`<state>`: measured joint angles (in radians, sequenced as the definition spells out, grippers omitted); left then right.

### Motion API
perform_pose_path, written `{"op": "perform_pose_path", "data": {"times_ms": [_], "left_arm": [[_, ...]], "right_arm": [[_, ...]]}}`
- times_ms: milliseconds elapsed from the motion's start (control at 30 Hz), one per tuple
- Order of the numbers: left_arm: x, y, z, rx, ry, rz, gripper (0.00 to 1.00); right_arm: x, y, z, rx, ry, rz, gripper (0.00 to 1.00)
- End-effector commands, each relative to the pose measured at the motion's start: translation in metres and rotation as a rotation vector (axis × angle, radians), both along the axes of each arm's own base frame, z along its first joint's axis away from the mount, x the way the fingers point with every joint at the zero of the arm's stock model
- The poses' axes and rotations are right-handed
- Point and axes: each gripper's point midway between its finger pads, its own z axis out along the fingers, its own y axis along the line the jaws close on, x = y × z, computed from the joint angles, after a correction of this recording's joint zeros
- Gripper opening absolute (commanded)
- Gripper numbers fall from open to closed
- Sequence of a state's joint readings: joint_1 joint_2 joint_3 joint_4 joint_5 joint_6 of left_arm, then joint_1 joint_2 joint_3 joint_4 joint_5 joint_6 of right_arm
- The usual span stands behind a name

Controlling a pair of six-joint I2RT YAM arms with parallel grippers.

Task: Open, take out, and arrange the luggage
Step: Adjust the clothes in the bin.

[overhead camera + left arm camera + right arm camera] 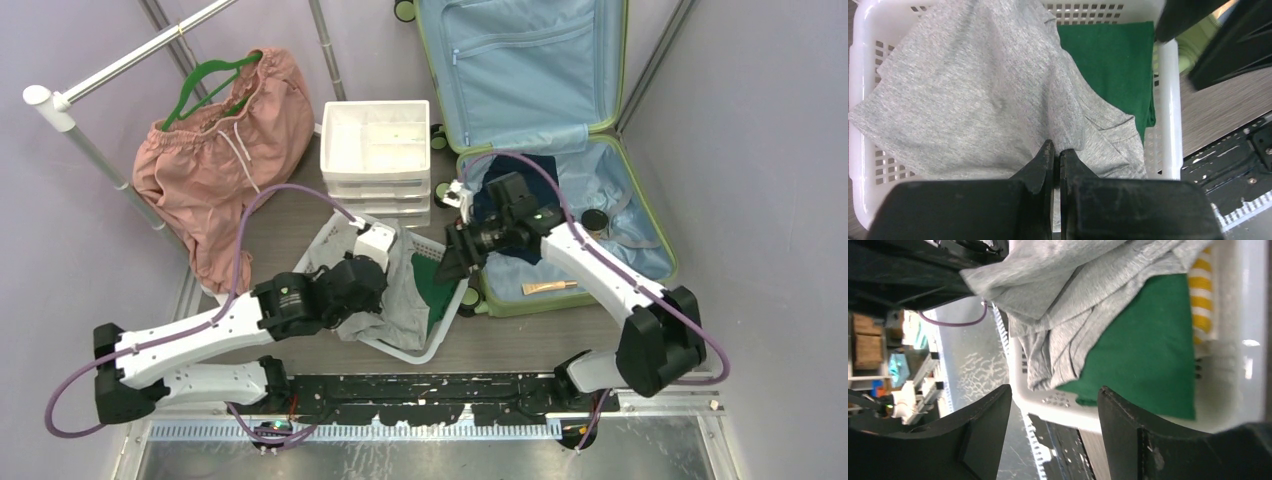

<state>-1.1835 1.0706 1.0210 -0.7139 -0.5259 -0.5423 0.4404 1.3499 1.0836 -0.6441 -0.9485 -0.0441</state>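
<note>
Luggage (520,70) lies open at the right rear of the table (290,215) in the top view, blue lining up and lid thrown back, with a dark garment (522,172), a jar (595,220) and a tube (548,288) in its near half. A white drawer unit (375,150) stands just left of it, and a pink garment (225,150) hangs further left. The right gripper (452,266) hovers off the luggage's near-left corner, between it and the basket (425,352). The left gripper (372,268) is above that basket, holding up part of a grey shirt (395,305), well apart from the luggage. From the left wrist, the left gripper (1057,148) has its fingers (1040,165) pressed together, pinching a fold of the grey shirt (973,90), which is spread over a folded green shirt (1113,65). A sliver of the luggage's pale green shell (1193,47) shows beyond the basket rim at upper right, far from those fingertips and partly behind the other arm's black fingers. From the right wrist, the right gripper (1054,390) has its fingers (1128,420) spread wide and holds nothing. The basket rim (1058,407) lies beyond the gap between them, with the green shirt (1148,355), the lifted grey shirt (1073,290) and a yellow-striped cloth (1202,295) further on.
</note>
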Motion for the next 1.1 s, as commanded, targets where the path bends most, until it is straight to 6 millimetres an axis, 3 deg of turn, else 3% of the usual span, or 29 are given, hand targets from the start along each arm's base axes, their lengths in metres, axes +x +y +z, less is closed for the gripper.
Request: {"op": "perform_pose_path", "data": {"times_ms": [0, 233, 400, 833, 1067], "left_arm": [[0.007, -0.007, 0.028, -0.166, -0.060, 0.029, 0.00], [0.007, -0.007, 0.030, -0.211, -0.058, 0.052, 0.00], [0.007, -0.007, 0.032, -0.223, -0.060, 0.057, 0.00], [0.003, -0.013, 0.035, -0.258, -0.061, 0.018, 0.00], [0.001, -0.021, 0.036, -0.261, -0.057, -0.022, 0.00]], "right_arm": [[0.013, 0.043, -0.006, 0.020, 0.063, -0.071, 0.65], [0.004, 0.059, -0.049, -0.083, 0.134, -0.136, 0.55], [0.001, 0.059, -0.063, -0.105, 0.147, -0.167, 0.49], [-0.012, 0.073, -0.071, -0.080, 0.250, -0.130, 0.35], [-0.006, 0.073, -0.061, -0.101, 0.202, -0.121, 0.09]]}}
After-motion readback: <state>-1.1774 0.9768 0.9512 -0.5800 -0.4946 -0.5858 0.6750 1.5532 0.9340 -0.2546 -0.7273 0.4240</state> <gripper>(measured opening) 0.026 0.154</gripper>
